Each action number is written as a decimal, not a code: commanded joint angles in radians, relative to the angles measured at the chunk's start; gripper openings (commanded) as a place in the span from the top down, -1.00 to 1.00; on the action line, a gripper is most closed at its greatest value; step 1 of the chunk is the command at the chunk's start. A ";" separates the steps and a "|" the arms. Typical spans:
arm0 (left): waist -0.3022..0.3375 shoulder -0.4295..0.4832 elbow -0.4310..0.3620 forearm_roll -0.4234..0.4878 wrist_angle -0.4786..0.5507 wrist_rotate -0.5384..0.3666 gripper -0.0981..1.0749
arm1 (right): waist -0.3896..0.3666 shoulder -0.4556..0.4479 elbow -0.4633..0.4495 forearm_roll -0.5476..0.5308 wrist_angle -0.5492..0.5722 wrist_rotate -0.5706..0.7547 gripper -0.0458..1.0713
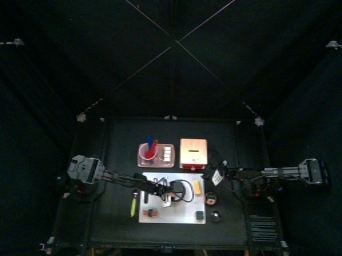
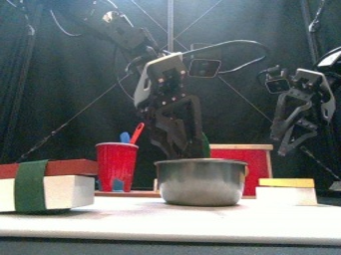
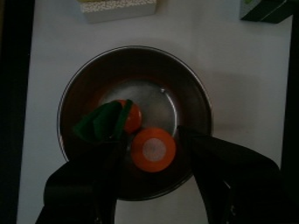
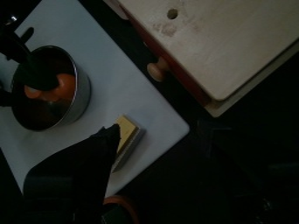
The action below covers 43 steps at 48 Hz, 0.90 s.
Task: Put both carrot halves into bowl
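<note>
The bowl (image 3: 135, 122) is round and dark-rimmed with a grey inside, and it stands on a white mat. Both carrot halves lie in it: one with a green leafy end (image 3: 121, 117), the other showing its orange cut face (image 3: 155, 148). My left gripper (image 3: 152, 150) hangs open right over the bowl, its jaws well apart on either side of the cut-face piece and holding nothing. In the front view this gripper (image 2: 170, 134) is just above and behind the bowl (image 2: 202, 181). My right gripper (image 2: 290, 131) rests raised at the right, open and empty.
A red cup (image 2: 116, 164) holding utensils stands behind the bowl on the left. To the bowl's right is a tan-topped box (image 4: 222, 44). A white block with a green band (image 2: 40, 189) lies front left. A yellowish block (image 4: 128, 137) lies on the mat near the right arm.
</note>
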 commanded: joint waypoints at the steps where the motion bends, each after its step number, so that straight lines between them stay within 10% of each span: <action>1: 0.011 -0.031 -0.021 -0.002 0.021 -0.003 -0.63 | 0.005 -0.006 -0.011 0.003 -0.003 0.000 -0.87; 27: 0.012 -0.150 -0.005 0.034 0.132 -0.009 -0.63 | 0.063 0.009 -0.069 0.124 0.034 0.009 -0.87; 43: 0.018 -0.357 0.167 0.092 0.034 -0.029 -0.62 | 0.097 0.012 -0.120 0.137 0.103 0.002 -0.87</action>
